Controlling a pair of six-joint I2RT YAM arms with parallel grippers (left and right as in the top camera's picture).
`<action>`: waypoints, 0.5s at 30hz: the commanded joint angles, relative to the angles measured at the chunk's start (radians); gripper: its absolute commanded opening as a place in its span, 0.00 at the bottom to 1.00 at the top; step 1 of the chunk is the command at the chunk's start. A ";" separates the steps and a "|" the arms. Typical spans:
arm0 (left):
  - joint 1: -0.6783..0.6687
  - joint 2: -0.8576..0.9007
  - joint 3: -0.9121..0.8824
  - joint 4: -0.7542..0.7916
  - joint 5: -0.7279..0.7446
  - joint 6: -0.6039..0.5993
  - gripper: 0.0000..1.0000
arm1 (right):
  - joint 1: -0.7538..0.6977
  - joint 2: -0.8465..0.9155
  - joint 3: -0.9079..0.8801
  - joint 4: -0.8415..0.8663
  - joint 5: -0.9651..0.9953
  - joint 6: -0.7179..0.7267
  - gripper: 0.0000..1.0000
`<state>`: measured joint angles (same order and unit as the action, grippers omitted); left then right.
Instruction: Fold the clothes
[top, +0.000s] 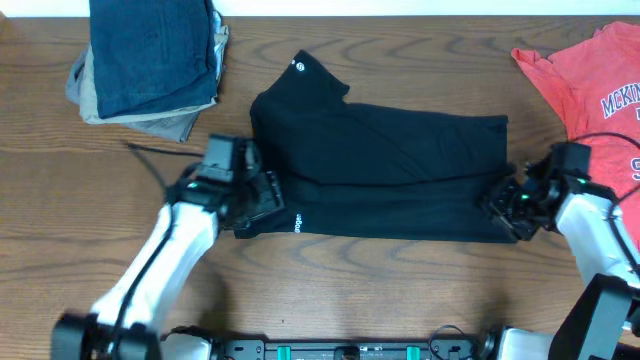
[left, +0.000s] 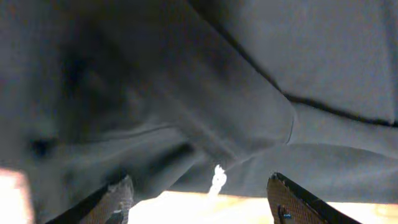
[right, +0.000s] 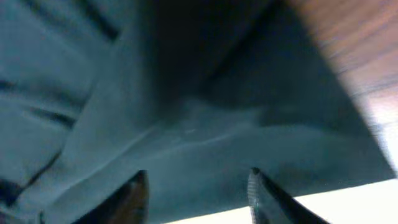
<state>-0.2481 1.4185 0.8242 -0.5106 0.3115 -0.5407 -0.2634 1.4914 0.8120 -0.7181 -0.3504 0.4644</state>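
So the black T-shirt sits mid-table, folded into a long band. Its long axis runs parallel to the near edge, and one flap pokes toward the far left corner. The left gripper is at the band's left end, with fingers spread and bare wood between them, pinching nothing. The right gripper is at the right end, fingers also apart with fabric just ahead. The coral-red T-shirt lies in the far right corner.

The coral-red T-shirt reads "MCKIN", cut off.
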 joint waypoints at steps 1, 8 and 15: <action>-0.024 0.093 -0.008 0.053 0.017 -0.064 0.71 | 0.056 -0.015 0.017 -0.001 0.003 -0.018 0.65; -0.023 0.245 -0.008 0.180 0.017 -0.124 0.64 | 0.117 -0.015 0.017 -0.001 0.014 -0.021 0.65; -0.023 0.272 -0.008 0.220 0.016 -0.142 0.58 | 0.119 -0.015 0.017 0.002 0.014 -0.026 0.65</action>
<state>-0.2703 1.6611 0.8246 -0.2928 0.3264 -0.6643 -0.1528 1.4910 0.8127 -0.7174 -0.3412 0.4545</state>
